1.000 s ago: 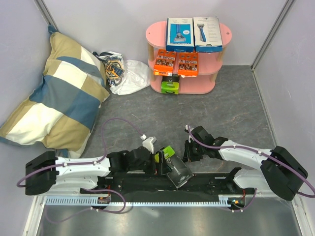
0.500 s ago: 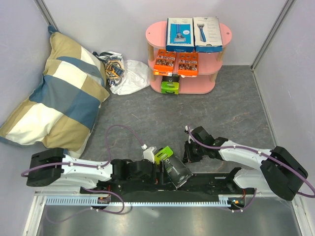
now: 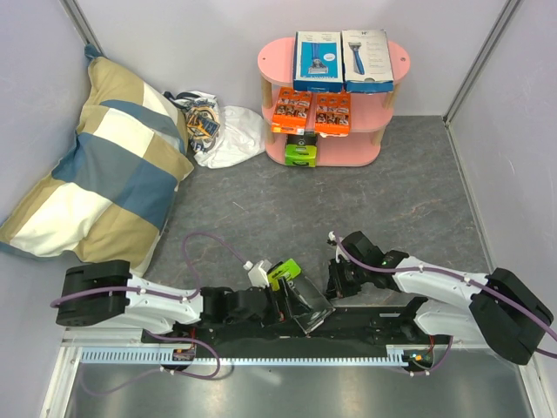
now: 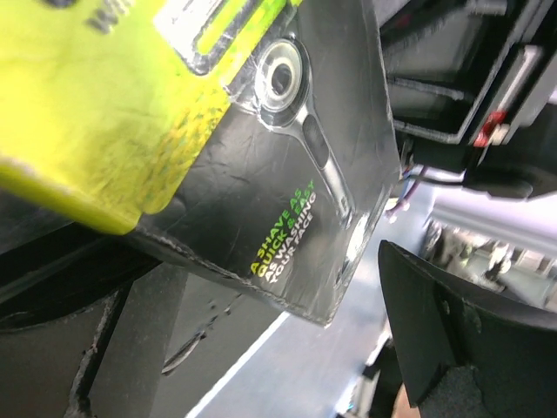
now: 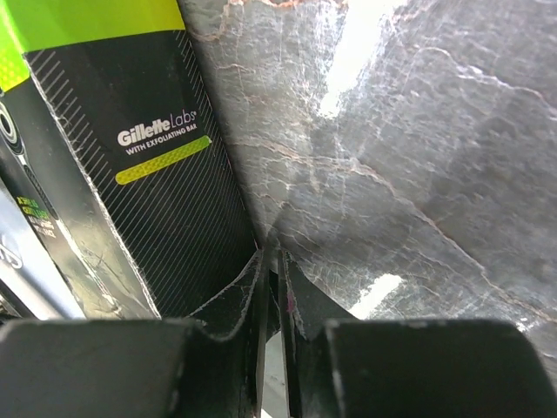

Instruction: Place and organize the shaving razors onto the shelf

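Observation:
The pink shelf [image 3: 270, 61] stands at the back. On its top board lie the blue box [image 3: 318, 61] and the white box [image 3: 366, 59]. Two orange cards [image 3: 291, 109] [image 3: 332, 111] sit on the middle board and a lime-green-and-black box [image 3: 301, 152] on the bottom. The black box [image 3: 305, 298] is tilted near the arms' bases. My left gripper [image 3: 283, 300] is at it, jaws wide around it [image 4: 257, 261]; the box fills that view [image 4: 261, 174]. My right gripper [image 3: 334, 280] is shut, its tips [image 5: 277, 261] on the floor at the box's lower edge [image 5: 148, 192].
A large checked pillow [image 3: 96, 157] lies at the left. A white plastic bag [image 3: 222, 131] of small items sits beside the shelf. The black base rail [image 3: 374, 324] runs along the near edge. Grey walls close in both sides.
My left arm has swung lower and reached further right. The black box has shifted slightly left with it. My right gripper has dropped a little toward the near edge.

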`<state>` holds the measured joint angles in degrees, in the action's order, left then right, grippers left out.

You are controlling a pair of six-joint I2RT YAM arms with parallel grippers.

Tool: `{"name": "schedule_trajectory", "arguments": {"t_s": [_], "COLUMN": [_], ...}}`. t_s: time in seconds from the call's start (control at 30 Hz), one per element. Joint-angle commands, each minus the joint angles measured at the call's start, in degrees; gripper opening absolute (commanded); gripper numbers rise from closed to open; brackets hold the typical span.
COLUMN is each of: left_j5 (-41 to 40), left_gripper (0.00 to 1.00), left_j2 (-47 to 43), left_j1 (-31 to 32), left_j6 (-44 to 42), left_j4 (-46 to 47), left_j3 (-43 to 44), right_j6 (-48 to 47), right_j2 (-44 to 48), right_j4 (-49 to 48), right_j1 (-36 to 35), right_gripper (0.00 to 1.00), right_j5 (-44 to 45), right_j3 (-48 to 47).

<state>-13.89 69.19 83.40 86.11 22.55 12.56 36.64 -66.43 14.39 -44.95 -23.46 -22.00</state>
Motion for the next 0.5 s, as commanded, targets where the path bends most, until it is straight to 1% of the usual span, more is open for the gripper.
{"name": "schedule_trajectory", "arguments": {"t_s": [0.0,0.03,0.17,0.27,0.47], "left_j5": [-8.42,-8.78,-10.45,-11.42,-14.14], "left_gripper": [1.00,1.00,1.00,1.00,0.99], "left_j2": [3.23,3.41,2.89,0.16,-4.76], "left_j1": [0.19,0.19,0.19,0.28,0.80], "left_j6": [5.13,5.21,6.09,4.78,1.87], "left_j4": [-15.50,-16.38,-24.89,-25.36,-31.68], "left_j3": [2.38,2.82,5.45,5.20,7.48], "right_j6": [0.98,0.89,0.88,0.62,-0.17], "right_j2": [1.13,0.96,0.60,0.17,-1.94], "right_j4": [0.46,0.37,0.46,0.37,0.37], "right_j1": [-1.55,-1.55,-1.55,-1.63,-1.55], "right_gripper": [0.17,0.17,0.17,0.17,0.18], "right_j5": [-4.31,-4.22,-3.17,-2.73,-1.50], "right_j3": [0.64,0.47,-0.15,-0.85,-1.91]}}
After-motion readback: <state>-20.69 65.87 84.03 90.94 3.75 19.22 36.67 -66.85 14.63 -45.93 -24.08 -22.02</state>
